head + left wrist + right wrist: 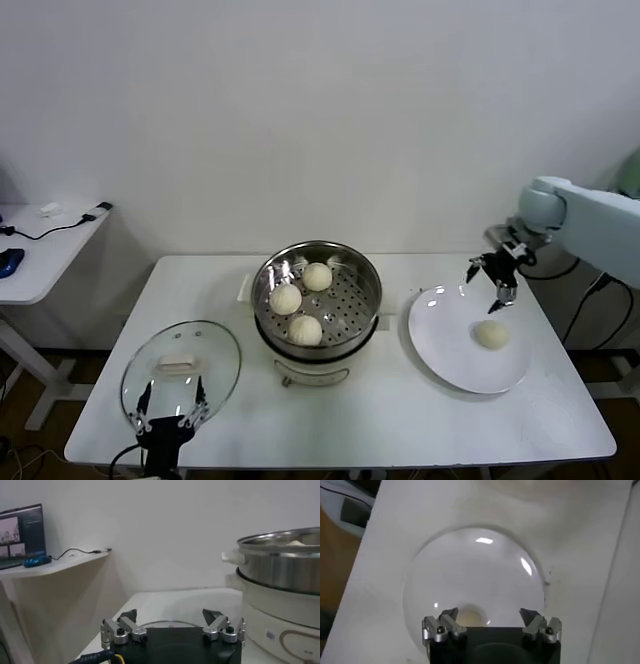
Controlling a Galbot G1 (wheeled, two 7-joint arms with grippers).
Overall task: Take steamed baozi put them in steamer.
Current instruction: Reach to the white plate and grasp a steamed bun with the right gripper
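Note:
Three baozi (305, 329) lie on the perforated tray of the steel steamer (367, 277) at the table's middle. One baozi (490, 334) lies on the white plate (445, 345) at the right; in the right wrist view the baozi (470, 617) shows just ahead of the fingers. My right gripper (494, 283) is open and empty, hovering above the plate's far edge, over the baozi. My left gripper (172, 409) is open and empty at the table's front left, over the glass lid (215, 350).
The steamer's side (280, 575) shows close in the left wrist view. A side desk (45, 250) with cables and a blue mouse stands at the left. The wall is behind the table.

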